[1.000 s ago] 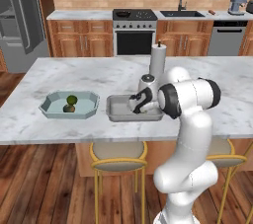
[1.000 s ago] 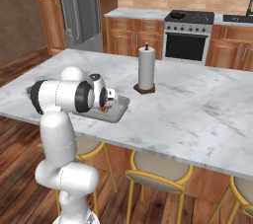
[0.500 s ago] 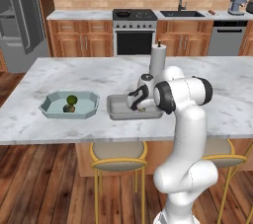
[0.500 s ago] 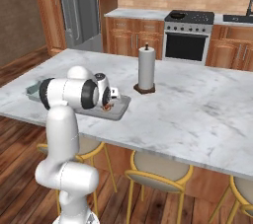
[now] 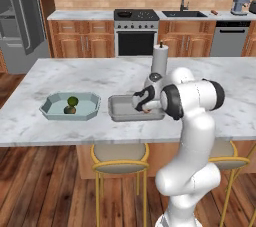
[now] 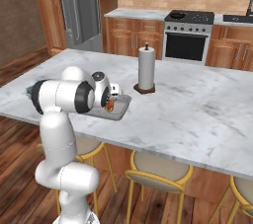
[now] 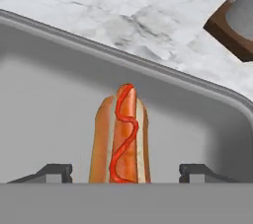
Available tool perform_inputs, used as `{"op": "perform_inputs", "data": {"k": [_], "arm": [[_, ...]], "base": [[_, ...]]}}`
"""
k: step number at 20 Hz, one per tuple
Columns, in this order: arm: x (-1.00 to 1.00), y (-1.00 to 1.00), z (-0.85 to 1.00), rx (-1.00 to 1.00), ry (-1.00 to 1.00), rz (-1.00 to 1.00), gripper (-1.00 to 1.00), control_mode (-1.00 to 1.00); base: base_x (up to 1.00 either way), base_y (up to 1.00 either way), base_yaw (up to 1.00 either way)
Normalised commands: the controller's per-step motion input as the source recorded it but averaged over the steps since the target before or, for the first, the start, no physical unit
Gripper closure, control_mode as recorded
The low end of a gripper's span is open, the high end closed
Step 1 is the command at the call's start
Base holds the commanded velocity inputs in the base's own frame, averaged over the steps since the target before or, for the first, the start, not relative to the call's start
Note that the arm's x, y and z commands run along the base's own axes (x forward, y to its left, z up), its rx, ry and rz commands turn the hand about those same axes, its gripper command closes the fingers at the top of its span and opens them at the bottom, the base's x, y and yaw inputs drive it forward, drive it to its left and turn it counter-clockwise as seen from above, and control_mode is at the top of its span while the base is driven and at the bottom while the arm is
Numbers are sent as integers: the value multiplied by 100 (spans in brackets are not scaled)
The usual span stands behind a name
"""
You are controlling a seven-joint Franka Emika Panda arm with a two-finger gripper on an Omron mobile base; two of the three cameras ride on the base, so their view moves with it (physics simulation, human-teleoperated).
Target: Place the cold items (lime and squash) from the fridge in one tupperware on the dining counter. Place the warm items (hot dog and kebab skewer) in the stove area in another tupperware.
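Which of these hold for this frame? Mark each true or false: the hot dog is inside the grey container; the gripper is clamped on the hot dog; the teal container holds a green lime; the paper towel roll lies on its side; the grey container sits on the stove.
1. The hot dog with a red ketchup line lies inside the grey rectangular container. True.
2. The gripper is clamped on it. False: its fingertips stand apart on either side.
3. The teal octagonal container holds a green lime. True.
4. The white paper towel roll lies on its side. False: it stands upright.
5. The grey container sits on the stove. False: it rests on the marble dining counter.
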Motion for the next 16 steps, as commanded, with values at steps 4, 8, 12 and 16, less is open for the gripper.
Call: {"op": "perform_inputs", "data": {"k": [4, 8, 12, 16], "arm": [[-13, 0, 61, 0, 0, 0, -100, -100], [-27, 0, 81, 0, 2, 1, -100, -100], [-86, -8, 100, 0, 0, 4, -100, -100], [-100, -18, 100, 1, 0, 0, -100, -100]], "base": [[0, 0, 0], [0, 0, 0], [0, 0, 0], [0, 0, 0]]}}
